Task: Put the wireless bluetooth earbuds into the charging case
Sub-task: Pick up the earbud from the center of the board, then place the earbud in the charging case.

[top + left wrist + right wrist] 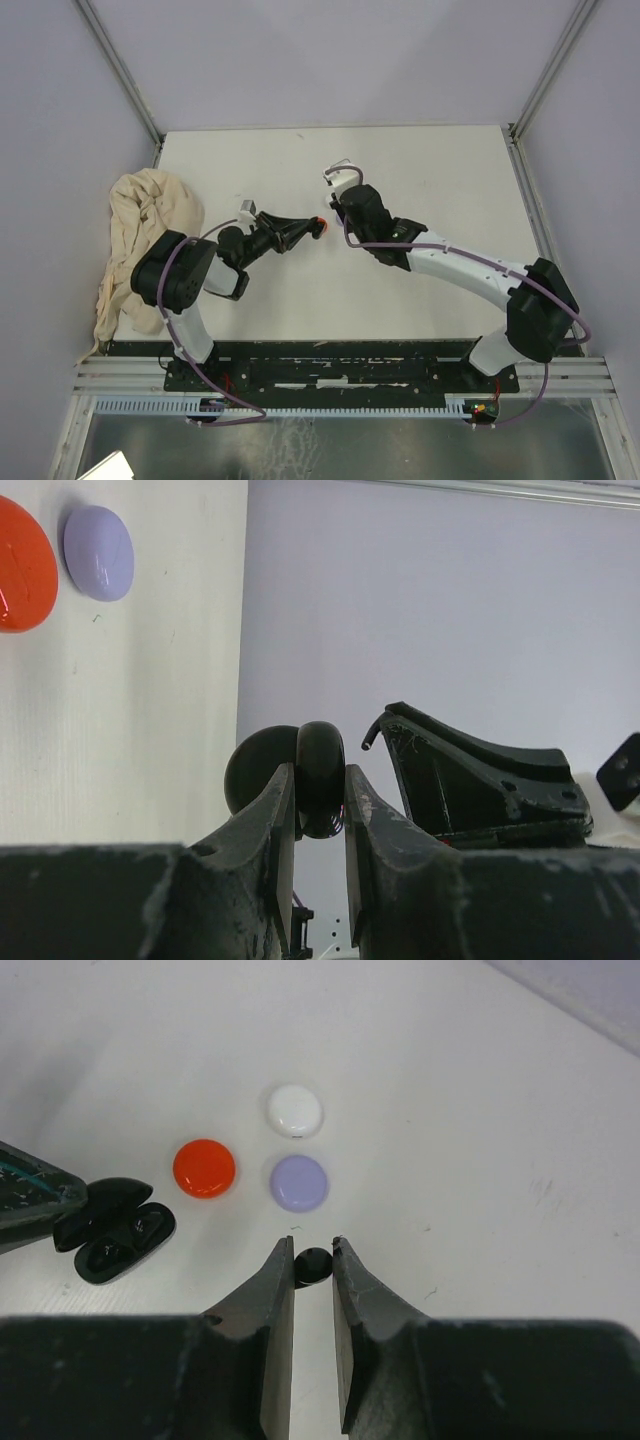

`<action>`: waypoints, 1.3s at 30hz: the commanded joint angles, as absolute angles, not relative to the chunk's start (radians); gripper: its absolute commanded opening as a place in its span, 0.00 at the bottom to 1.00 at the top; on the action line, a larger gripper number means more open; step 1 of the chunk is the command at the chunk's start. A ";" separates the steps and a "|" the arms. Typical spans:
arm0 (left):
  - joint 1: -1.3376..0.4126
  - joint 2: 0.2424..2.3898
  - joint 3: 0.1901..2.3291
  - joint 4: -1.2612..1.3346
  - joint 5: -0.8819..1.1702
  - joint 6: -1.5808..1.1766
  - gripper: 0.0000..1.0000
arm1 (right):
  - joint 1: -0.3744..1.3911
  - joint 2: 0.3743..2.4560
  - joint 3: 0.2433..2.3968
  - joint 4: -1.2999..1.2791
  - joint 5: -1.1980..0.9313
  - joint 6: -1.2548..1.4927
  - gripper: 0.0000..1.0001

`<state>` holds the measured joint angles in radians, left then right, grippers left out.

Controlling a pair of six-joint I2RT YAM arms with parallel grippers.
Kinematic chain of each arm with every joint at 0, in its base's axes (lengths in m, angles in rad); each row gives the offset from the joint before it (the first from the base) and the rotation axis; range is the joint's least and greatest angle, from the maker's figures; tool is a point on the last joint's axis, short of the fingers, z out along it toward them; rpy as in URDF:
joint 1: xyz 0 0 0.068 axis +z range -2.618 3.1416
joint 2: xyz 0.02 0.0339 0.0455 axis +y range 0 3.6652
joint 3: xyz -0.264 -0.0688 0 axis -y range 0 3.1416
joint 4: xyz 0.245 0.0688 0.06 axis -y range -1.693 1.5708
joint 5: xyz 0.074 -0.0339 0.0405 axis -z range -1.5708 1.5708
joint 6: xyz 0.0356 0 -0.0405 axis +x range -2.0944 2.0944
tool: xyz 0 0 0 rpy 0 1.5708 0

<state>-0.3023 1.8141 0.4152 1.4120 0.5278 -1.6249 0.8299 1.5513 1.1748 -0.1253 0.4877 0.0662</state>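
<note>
Left tool: clenched on the black charging case, which is open like a clamshell, with one half pinched between the fingers and the other standing off to the side. In the right wrist view the same case sits at the left edge, dark hollows visible in its open half; whether anything sits in them is too dark to tell. Right tool: fingers drawn in close, grasping a small black earbud at the very tips; its shape is too small to resolve further, and it is held clear of the table. The earbud is apart from the case, to the case's right in the right wrist view. Lying on the table beyond the right tool: red disc, lilac disc and white disc, close together but not touching. In the top view both tools meet near the table's middle. Cream cloth bunched at the table's left edge.
</note>
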 commanded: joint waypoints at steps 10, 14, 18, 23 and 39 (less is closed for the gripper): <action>-0.322 1.740 0.472 1.309 0.660 -1.560 0.03 | 0.899 1.401 0.843 0.566 0.443 -0.344 0.02; -0.329 1.730 0.503 1.257 0.687 -1.550 0.03 | 0.905 1.403 0.728 0.811 0.256 -0.509 0.02; -0.336 1.720 0.515 1.229 0.694 -1.544 0.03 | 0.915 1.422 0.665 0.945 0.162 -0.648 0.02; -0.340 1.718 0.528 1.203 0.700 -1.537 0.03 | 0.916 1.417 0.613 1.003 0.072 -0.704 0.02; -0.349 1.702 0.537 1.210 0.704 -1.566 0.03 | 0.918 1.454 0.522 1.043 -0.003 -0.889 0.02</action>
<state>-0.3408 1.7401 0.5049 1.1717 0.6872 -1.5921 0.9146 1.4406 0.5377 0.9665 0.0166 -0.8494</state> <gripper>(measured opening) 0.283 0.241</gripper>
